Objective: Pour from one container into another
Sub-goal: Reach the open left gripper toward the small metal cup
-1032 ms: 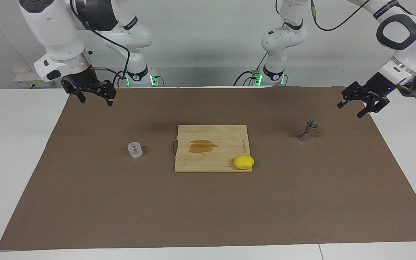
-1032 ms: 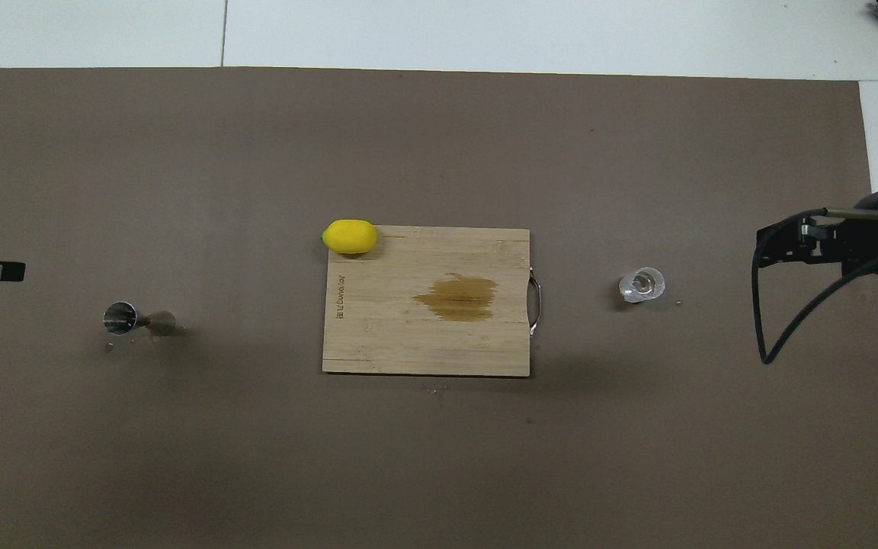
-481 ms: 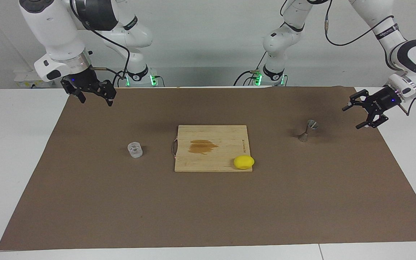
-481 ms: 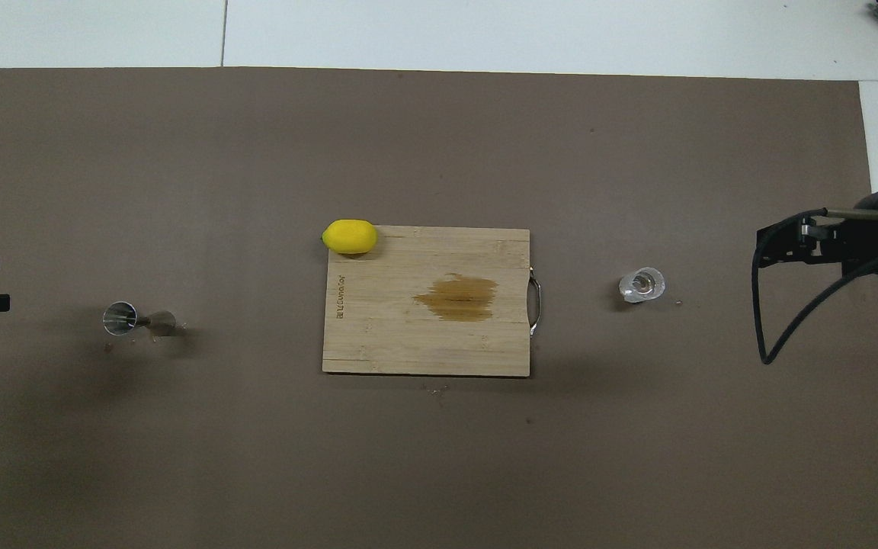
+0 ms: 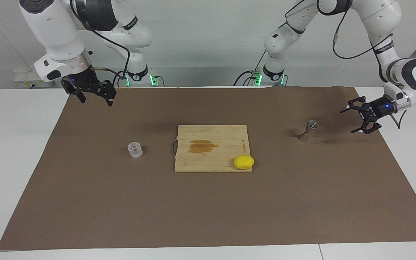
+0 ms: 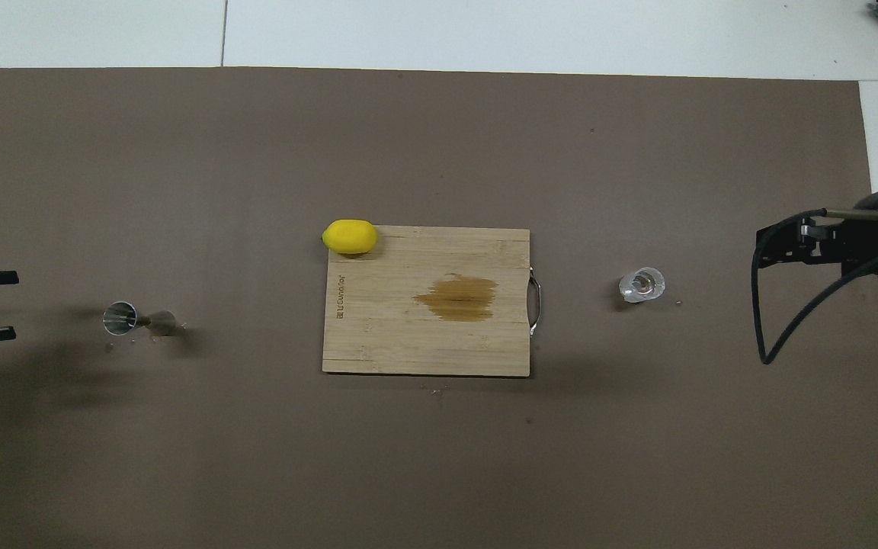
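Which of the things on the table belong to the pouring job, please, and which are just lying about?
For the job:
- glass cup, to pour from
- metal jigger, to pour into
- left gripper, open beside the jigger
- right gripper, open, waiting

Lying about:
- cutting board, stained
- lemon on the board's corner

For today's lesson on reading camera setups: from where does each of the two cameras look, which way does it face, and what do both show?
Facing view: high across the table, looking at the robots; both arms show, cut off at the top edge, the open left gripper near the small silver hourglass metal jigger, the open right gripper raised.
Overhead view: above the robots' end, looking steeply down; only the left gripper's tips and the right gripper show.
Shared: jigger, small clear glass cup, rectangular wooden cutting board, yellow lemon.
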You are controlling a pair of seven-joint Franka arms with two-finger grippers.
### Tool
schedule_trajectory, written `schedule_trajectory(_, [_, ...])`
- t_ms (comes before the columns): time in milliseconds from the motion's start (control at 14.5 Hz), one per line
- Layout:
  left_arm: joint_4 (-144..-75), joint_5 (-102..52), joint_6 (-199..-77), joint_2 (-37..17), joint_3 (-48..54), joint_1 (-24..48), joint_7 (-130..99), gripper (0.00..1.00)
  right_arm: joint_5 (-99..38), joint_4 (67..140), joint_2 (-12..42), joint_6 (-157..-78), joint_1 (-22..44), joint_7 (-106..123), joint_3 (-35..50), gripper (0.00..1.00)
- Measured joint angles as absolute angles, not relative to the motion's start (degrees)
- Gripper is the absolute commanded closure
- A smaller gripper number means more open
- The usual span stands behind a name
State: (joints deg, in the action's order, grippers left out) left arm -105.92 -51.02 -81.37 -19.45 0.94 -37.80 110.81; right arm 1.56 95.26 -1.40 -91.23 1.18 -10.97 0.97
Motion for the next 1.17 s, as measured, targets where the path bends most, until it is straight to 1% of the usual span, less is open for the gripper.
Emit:
schedule_trajectory(275, [-107.3, -53.3, -76.5, -24.3, 1.0, -40.1, 123.7, 0.00, 1.6, 95.3, -1.4, -91.2, 1.2, -11.0, 1.0, 0.00])
schedule_trajectory(481, [-109.7, -55.2, -74.3, -26.4, 1.1, -40.4, 133.0, 0.00, 1.6, 95.4, -1.4, -91.2, 1.2, -11.0, 1.0, 0.00])
schedule_trajectory(756, [-111.3, -58.7, -74.0, -26.6, 2.0, -39.4, 136.2, 0.00, 1.6, 95.4, -1.4, -91.2, 1.2, -11.0, 1.0, 0.00])
schedule_trajectory(1169, [-112.4, -61.7, -74.4, -26.6, 2.2, -35.4, 136.3, 0.00, 1.6, 95.5, -1.4, -91.2, 1.2, -11.0, 1.0, 0.00])
